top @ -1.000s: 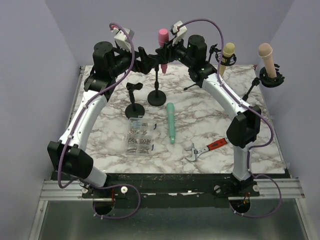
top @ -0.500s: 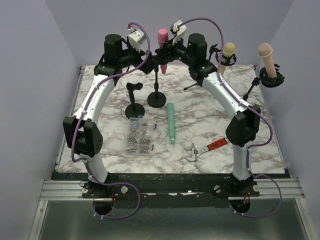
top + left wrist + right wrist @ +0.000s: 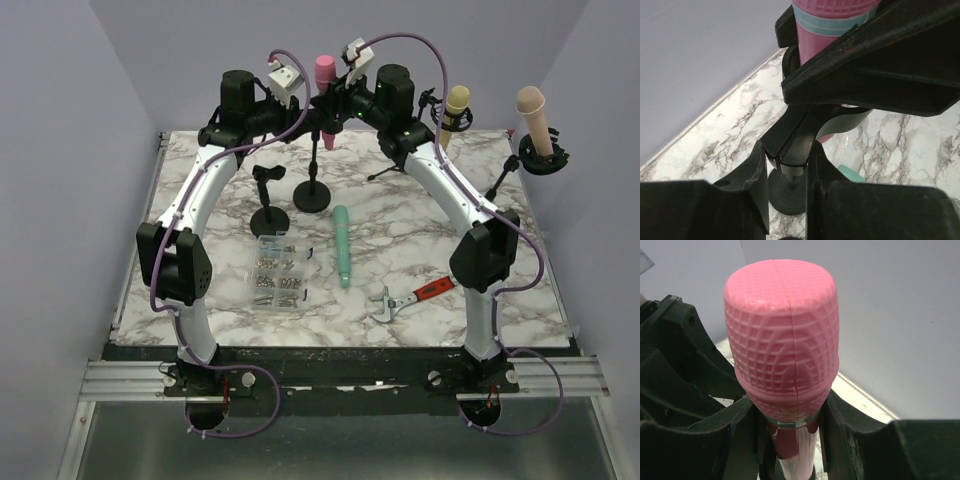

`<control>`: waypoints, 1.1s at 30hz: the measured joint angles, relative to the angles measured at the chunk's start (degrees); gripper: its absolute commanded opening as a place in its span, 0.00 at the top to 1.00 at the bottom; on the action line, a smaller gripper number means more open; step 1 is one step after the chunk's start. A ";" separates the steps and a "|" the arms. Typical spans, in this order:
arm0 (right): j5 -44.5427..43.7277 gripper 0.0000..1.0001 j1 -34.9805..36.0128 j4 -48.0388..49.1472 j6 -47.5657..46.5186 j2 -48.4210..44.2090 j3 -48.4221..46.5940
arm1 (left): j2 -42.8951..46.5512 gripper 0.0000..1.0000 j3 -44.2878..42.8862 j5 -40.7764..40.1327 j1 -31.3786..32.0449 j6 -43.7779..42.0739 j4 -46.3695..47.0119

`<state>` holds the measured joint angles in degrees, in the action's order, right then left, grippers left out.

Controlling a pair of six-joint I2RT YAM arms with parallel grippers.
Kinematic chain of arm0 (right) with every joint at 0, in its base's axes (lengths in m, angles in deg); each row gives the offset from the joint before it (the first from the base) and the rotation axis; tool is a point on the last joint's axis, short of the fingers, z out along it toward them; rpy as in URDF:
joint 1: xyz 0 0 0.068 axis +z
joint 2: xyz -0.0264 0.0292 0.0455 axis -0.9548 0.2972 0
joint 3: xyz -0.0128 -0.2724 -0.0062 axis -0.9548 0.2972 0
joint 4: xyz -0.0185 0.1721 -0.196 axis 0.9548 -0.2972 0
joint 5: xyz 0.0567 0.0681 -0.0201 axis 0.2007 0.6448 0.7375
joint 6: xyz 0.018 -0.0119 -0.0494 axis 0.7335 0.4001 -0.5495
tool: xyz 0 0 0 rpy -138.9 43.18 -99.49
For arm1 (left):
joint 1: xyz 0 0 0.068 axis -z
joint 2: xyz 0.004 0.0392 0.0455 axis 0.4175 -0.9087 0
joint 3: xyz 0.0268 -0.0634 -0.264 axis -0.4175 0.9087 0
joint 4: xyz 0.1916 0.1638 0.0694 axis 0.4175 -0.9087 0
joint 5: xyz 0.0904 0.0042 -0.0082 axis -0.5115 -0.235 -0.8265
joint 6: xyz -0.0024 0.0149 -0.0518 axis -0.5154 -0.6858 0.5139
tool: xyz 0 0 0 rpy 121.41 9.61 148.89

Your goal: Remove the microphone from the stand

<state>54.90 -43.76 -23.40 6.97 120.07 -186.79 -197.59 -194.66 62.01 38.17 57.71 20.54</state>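
Top: left gripper [image 3: 303,108] has swung in to the mic stand [image 3: 314,192], with the pink microphone [image 3: 325,70] still clipped on top.
Left wrist: jaws just narrowed onto the stand's neck, bracing it.
Right wrist: right gripper [image 3: 790,426] pinches the microphone below its head, likely ready to pull.

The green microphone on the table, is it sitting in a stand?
No, the green microphone lies flat on the table, beside the box of screws, with no stand holding it.
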 measured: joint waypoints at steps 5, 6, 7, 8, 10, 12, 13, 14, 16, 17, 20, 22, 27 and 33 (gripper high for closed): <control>0.02 0.99 -0.20 -0.26 0.81 0.15 -0.96 | 0.61 1.00 1.90 -2.23 0.52 -0.26 2.16; -0.02 0.99 -0.20 -0.26 0.96 0.24 -1.25 | 0.85 1.00 2.43 -2.49 0.50 -0.28 2.60; -0.20 0.99 -0.20 -0.35 1.11 0.35 -1.64 | 1.03 1.00 2.69 -2.64 0.50 -0.28 2.86; -0.44 0.99 -0.20 -0.50 1.42 0.55 -2.19 | 1.33 1.00 3.34 -2.97 0.50 -0.28 3.43; -1.09 0.99 -0.20 -1.36 1.90 0.79 -3.56 | 1.66 1.00 4.02 -3.32 0.61 -0.28 4.11; -2.03 0.99 -0.20 -2.51 2.27 1.03 -5.68 | 1.79 1.00 4.42 -3.63 0.70 -0.26 4.52; -2.45 0.99 -0.20 -3.17 2.47 1.27 -7.26 | 1.84 1.00 4.57 -3.76 0.76 -0.26 4.81; -2.99 0.99 -0.20 -3.78 2.71 1.49 -9.05 | 1.86 1.00 4.66 -3.87 0.79 -0.26 5.01; -3.82 0.99 -0.20 -4.70 3.17 1.53 -12.13 | 1.86 1.00 4.72 -4.04 0.79 -0.24 5.16; -4.22 0.99 -0.17 -4.68 3.43 1.36 -13.29 | 1.86 1.00 4.72 -4.13 0.79 -0.24 5.18; -6.14 0.99 -0.13 -4.92 4.11 -0.35 -13.88 | 1.88 1.00 4.96 -4.33 0.87 -0.20 5.55; -8.17 0.99 -0.13 -5.07 4.57 -2.38 -12.92 | 2.03 1.00 5.33 -4.35 0.87 -0.20 5.97; -13.81 0.99 -0.13 -5.01 5.49 -10.14 -6.82 | 2.82 0.76 6.78 -5.40 0.87 0.26 7.02; -19.87 0.99 -0.13 -3.02 5.68 -21.03 3.93 | 4.33 0.55 9.35 -6.71 0.87 1.33 9.05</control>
<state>35.04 -43.89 -26.42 12.66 99.04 -182.86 -193.27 -185.31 55.30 39.05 59.04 29.59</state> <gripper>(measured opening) 0.456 0.431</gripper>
